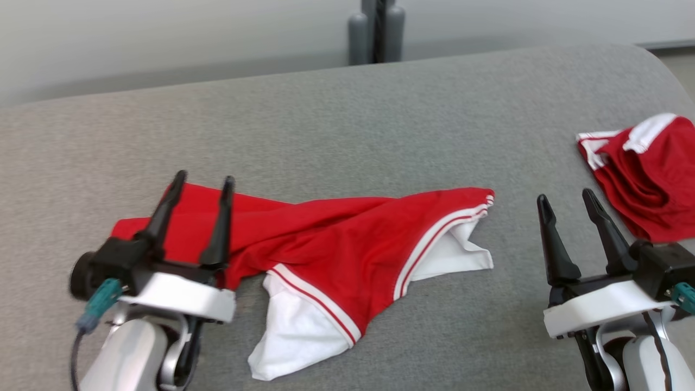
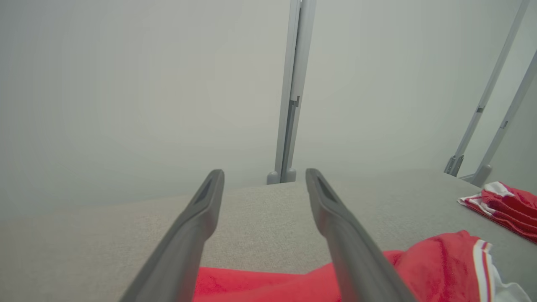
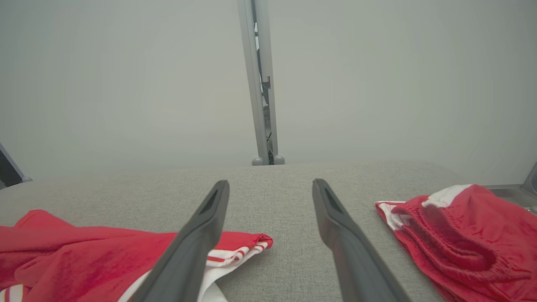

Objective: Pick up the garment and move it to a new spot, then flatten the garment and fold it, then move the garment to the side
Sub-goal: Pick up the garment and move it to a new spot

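The garment (image 1: 326,233) – red cloth with white trim and white lining – lies crumpled on the grey table (image 1: 347,125), stretched from left to right across the near half, with two white flaps turned out towards the robot. The left gripper (image 1: 204,179) is over the garment's left end, its two dark fingers spread apart. In the left wrist view the left gripper (image 2: 264,174) has bare table showing between its fingers, the red garment (image 2: 268,285) lies low beneath them, and nothing is pinched; the fingers do not touch the cloth. The right gripper (image 1: 566,198) is to the right of the garment, apart from it, fingers also spread and empty – the right wrist view shows the right gripper (image 3: 270,183) above the table, with the garment's striped hem (image 3: 235,251) by its left finger. A second garment (image 1: 646,184), also red and white, sits bunched at the table's right edge, well clear of the first. Behind the table stands a grey post (image 1: 376,30) against a pale wall (image 1: 163,38).
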{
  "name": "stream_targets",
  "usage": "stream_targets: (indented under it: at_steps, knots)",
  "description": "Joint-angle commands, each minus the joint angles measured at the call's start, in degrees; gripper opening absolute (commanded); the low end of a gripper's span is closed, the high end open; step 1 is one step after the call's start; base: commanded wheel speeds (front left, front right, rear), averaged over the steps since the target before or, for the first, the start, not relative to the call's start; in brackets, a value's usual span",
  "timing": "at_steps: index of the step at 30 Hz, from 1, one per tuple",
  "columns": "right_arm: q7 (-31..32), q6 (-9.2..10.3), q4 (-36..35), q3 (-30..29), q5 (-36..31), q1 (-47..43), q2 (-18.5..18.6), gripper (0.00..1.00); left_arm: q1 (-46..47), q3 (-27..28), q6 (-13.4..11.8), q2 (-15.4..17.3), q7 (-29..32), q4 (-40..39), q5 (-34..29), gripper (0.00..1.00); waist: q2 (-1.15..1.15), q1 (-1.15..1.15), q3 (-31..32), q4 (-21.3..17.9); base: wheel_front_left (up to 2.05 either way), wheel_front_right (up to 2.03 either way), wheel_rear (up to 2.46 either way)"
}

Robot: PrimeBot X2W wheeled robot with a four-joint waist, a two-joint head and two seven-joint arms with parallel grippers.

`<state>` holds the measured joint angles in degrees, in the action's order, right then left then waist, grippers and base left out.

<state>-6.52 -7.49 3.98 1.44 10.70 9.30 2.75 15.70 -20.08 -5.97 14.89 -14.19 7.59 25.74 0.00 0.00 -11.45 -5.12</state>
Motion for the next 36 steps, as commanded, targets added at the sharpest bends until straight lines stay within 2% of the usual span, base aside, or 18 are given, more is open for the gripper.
stream_targets:
  at_steps: [1,4,8,14,23,36]
  knots:
    - [0.3,-0.01,-0.3,-0.4,-0.2,-0.9,0.3,1.00,-1.0,0.9,-0.5,0.5,-0.4,-0.8,0.2,1.00,0.00,0.00,1.9,2.2,0.00,0.00,0.00]
    - [1.1,-0.01,-0.7,-0.6,-0.7,-1.8,0.3,1.00,-3.5,3.5,-0.8,2.2,-0.6,-2.4,0.9,1.00,0.00,0.00,3.2,3.7,0.00,0.00,0.00]
    - [1.9,-0.01,-1.0,-0.9,-1.3,-3.3,0.3,1.00,-6.7,6.3,0.5,3.8,-0.8,-4.2,1.9,1.00,0.00,0.00,4.9,5.2,0.00,0.00,0.00]
    - [3.2,-0.01,-1.4,-1.0,-1.8,-5.5,0.3,1.00,-11.5,9.2,0.9,4.8,-0.8,-6.7,1.7,1.00,0.00,0.00,7.8,6.4,0.00,0.00,0.00]
    - [4.7,-0.01,-2.2,-0.7,-1.6,-9.6,0.3,1.00,-17.1,8.4,0.7,5.7,-0.3,-8.3,0.7,1.00,0.00,0.00,12.4,6.1,0.00,0.00,0.00]
    - [5.6,-0.01,-3.4,-1.8,-1.6,-12.3,0.3,1.00,-20.6,7.2,-0.5,6.5,2.2,-9.8,0.8,1.00,0.00,0.00,14.2,5.4,0.00,0.00,0.00]
